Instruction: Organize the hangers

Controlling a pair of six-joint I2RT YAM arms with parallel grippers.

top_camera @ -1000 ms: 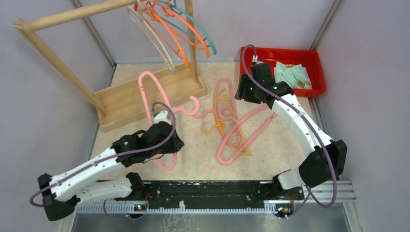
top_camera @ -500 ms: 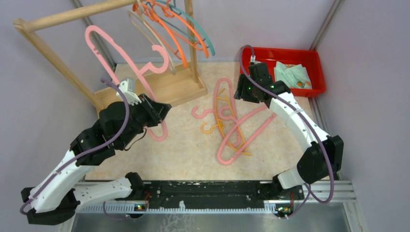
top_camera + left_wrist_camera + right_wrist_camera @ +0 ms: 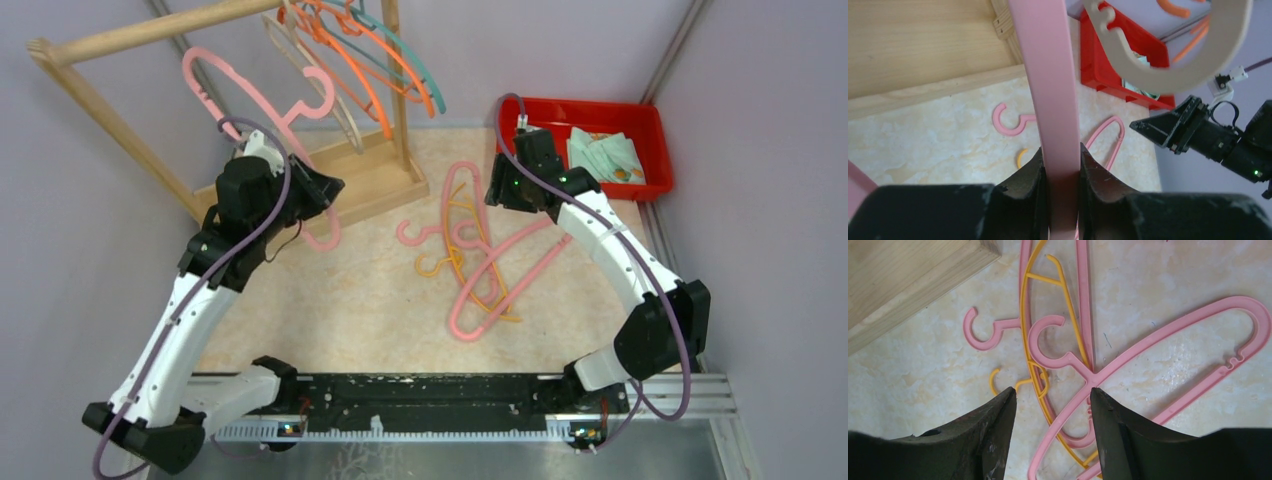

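My left gripper (image 3: 322, 195) is raised beside the wooden rack (image 3: 300, 185), shut on a pink hanger (image 3: 324, 238) whose hook points up toward the pole. In the left wrist view the pink bar (image 3: 1048, 75) runs straight up between the closed jaws of that gripper (image 3: 1060, 160). Orange, teal and beige hangers (image 3: 380, 60) hang at the pole's right end. A pile of pink and yellow hangers (image 3: 480, 260) lies on the table. My right gripper (image 3: 497, 190) hovers over that pile's far end. Seen from its wrist, it (image 3: 1053, 395) stands open above a pink hanger (image 3: 1148, 340) and a yellow one (image 3: 1048, 315), holding nothing.
A red bin (image 3: 655, 125) with green cloth stands at the back right, just behind the right wrist. The rack's wooden base (image 3: 898, 280) lies left of the pile. A beige hanger's notched end hangs close in front of the left wrist camera.
The left arm has lifted the pink hanger off the table, up and back toward the rack's pole. The right arm has hardly moved and the pile lies as before.
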